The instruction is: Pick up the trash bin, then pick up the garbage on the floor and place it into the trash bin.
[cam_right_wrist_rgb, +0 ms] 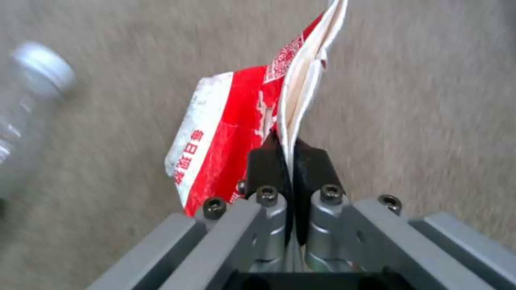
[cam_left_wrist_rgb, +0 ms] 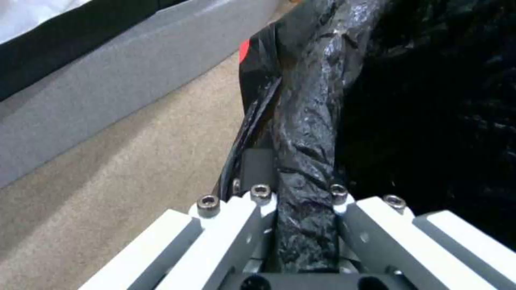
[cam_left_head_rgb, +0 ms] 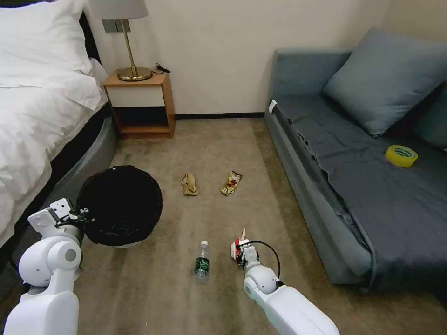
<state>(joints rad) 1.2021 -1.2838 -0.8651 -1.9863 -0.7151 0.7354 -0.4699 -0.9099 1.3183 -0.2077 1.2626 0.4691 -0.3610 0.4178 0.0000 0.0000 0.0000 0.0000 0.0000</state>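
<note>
Remaining on carpet: one bottle, two wrappers.

You have: white-sheeted bed at left; wooden nightstand bearing a brass lamp; grey sofa at right, with grey cushion and yellow tape roll; beige carpet.

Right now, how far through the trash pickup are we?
Done: left gripper is clamped on the trash bin rim. In hand: right gripper pinches the red-white wrapper. Left on the carpet: bottle, brown paper, snack wrapper.
</note>
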